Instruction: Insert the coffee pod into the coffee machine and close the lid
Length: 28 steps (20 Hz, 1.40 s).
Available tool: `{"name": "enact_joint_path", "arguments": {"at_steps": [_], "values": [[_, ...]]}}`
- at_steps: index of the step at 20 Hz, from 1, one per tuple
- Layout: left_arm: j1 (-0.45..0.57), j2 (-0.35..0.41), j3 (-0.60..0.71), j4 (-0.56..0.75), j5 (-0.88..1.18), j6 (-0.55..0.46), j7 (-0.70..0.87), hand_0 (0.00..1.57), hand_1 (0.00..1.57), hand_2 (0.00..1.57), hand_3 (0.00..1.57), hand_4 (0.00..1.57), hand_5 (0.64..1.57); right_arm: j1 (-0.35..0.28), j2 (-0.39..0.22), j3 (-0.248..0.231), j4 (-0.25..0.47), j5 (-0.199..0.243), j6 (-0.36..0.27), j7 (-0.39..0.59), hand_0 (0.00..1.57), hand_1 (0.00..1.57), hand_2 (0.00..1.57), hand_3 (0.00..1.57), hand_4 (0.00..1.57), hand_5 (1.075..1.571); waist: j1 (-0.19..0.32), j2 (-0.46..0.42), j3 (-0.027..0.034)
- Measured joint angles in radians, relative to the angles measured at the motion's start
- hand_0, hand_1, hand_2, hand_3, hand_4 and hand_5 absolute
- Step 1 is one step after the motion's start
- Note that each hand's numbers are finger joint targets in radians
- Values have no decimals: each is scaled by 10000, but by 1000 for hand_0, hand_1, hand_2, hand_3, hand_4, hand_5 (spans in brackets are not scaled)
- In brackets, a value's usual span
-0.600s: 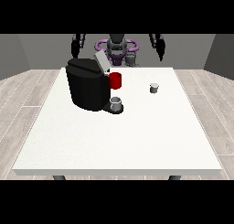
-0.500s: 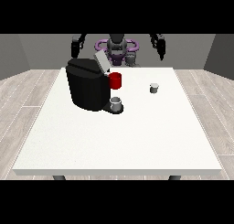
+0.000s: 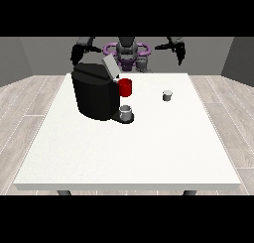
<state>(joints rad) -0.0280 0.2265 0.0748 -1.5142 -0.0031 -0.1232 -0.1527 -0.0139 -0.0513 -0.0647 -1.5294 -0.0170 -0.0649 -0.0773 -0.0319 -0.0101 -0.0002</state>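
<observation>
A black coffee machine (image 3: 94, 93) stands on the white table (image 3: 129, 148) at the left, its grey lid (image 3: 110, 67) tilted up and open. A red part (image 3: 125, 87) juts from its front, and a small grey cup (image 3: 126, 112) sits on its drip base. The coffee pod (image 3: 167, 95), small and light grey, rests on the table to the right of the machine. The hand at the view's right (image 3: 179, 51) hangs raised behind the far edge, well above the pod. The hand at the view's left (image 3: 77, 53) is raised behind the machine. Neither holds anything.
The robot's torso (image 3: 127, 53) with purple rings stands behind the table's far edge. A wood floor surrounds the table.
Both arms have lowered slightly and spread outward. The pod, the machine and its lid have not moved.
</observation>
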Motion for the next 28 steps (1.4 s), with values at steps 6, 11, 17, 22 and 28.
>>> {"name": "enact_joint_path", "arguments": {"at_steps": [6,11,17,22,28], "values": [[-1142,907,721,1269,52,-513,449,0,0,0,0,0,1571,-91,315,294,-268,88,-277,-276,0,0,0,0,174,1571,-518,451,1],[-2055,1319,954,2610,-265,-604,481,0,0,0,0,0,1571,-420,406,538,-521,87,-288,-216,0,0,0,0,192,1571,-912,985,0],[-2945,1666,1190,4381,-630,-672,258,0,0,0,0,0,1571,-787,416,720,-705,93,-399,39,0,0,0,0,259,1571,-1112,1478,-2],[-3569,1632,926,5204,-1213,-479,419,0,0,0,0,0,1571,-1177,294,427,-176,32,-432,77,0,0,0,0,358,1571,-996,1644,-1],[-3940,1672,566,6205,-2031,-343,76,0,0,459,0,0,1571,-1419,297,483,100,148,-719,475,0,0,0,0,389,1571,-936,1668,-1]]}}
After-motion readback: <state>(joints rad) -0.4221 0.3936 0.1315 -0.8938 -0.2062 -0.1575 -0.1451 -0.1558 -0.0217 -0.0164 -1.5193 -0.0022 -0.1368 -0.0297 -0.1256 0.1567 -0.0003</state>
